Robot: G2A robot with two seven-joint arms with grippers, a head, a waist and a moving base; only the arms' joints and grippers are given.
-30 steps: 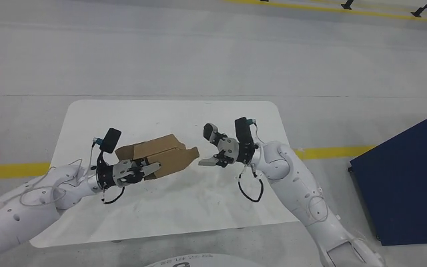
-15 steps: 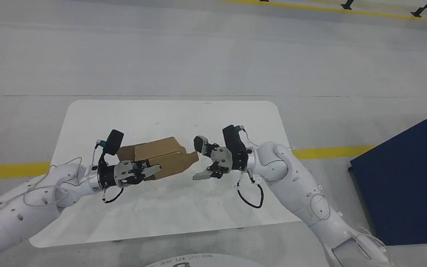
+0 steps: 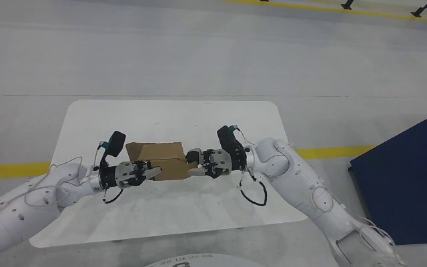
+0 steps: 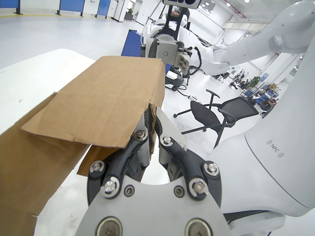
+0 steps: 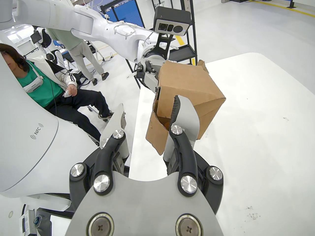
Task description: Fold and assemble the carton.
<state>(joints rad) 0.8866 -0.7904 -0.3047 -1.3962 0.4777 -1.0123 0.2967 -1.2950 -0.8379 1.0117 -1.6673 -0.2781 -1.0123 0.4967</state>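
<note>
Found the carton [image 3: 159, 160] over the middle of the white table [image 3: 87, 120], lying lengthwise between the two arms, plain brown and already opened into a box shape rather than flat. Could not tell whether its underside touched the tabletop or hung just above it. Saw the left gripper [image 3: 152, 171] at the carton's left end, on the side nearer the robot, fingers [image 4: 167, 126] pressed together on a thin edge of cardboard, with a loose flap folded over just beside them. Saw the right gripper [image 3: 193, 162] at the opposite end, fingers [image 5: 188, 114] spread apart: one laid along the outside of the carton's wall, the other standing clear beyond the open end, with a hanging end flap between them and not pinched. Looked through that open end in the right wrist view and made out the bare brown inside of the box, with an upper flap sticking up at the far corner. Noticed a few small dark specks on the tabletop near the right arm. Off the table, noted a dark blue panel [image 3: 393, 187] on the floor to the right, a yellow floor line [image 3: 20, 170] running past both sides of the table, a black office chair [image 4: 216, 116] in the left wrist view and a black shelf rack [image 5: 187, 37] beyond the left arm in the right wrist view.
</note>
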